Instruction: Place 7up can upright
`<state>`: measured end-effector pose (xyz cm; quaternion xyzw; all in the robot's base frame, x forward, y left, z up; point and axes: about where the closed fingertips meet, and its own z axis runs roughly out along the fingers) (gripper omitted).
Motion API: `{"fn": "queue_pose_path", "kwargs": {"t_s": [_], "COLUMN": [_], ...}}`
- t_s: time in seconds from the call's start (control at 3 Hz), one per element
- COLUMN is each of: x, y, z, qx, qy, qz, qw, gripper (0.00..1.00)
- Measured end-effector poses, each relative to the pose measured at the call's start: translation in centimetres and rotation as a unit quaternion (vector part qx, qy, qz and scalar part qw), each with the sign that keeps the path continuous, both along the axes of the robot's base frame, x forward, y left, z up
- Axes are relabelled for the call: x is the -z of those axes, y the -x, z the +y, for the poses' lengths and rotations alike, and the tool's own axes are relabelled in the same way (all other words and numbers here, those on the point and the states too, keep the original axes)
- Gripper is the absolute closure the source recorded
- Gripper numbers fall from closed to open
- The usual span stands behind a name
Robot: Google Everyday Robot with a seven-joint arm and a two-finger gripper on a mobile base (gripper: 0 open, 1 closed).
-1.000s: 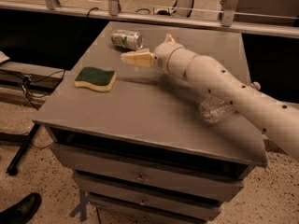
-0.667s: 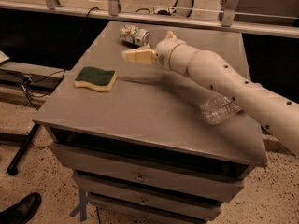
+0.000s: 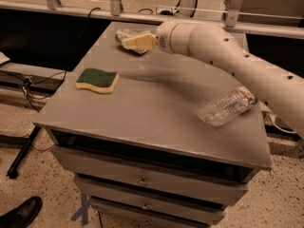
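camera view: the claw (image 3: 135, 42) sits low at the far edge of the grey surface (image 3: 156, 113), right against the 7up can (image 3: 122, 34) and partly hiding it. whether the claw is apart or together, i cannot tell. a green sponge (image 3: 97, 80) and a clear bottle (image 3: 223, 107) lie nearer.

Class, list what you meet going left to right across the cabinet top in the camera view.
Green sponge → tool, at the far edge right by the 7up can, which overlaps it and so gets no separate place → clear plastic bottle, lying on its side.
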<state>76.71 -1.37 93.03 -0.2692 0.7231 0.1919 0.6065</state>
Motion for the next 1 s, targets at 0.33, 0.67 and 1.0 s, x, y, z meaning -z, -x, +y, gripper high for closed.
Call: {"fn": "queue_pose_path", "kwargs": {"t_s": [0.33,0.67,1.0], "x": [-0.6,-1.0,-0.8], "y": [-1.9,-4.8,-7.9], "z": [0.4,1.1,3.0], "qx": [0.01,0.027,0.026], "qy": [0.03,0.064,0.106], "qz": [0.033,0.076,0.106], "qw": [0.999,0.9947,0.9883], "gripper": [0.0,0.0,0.0]}}
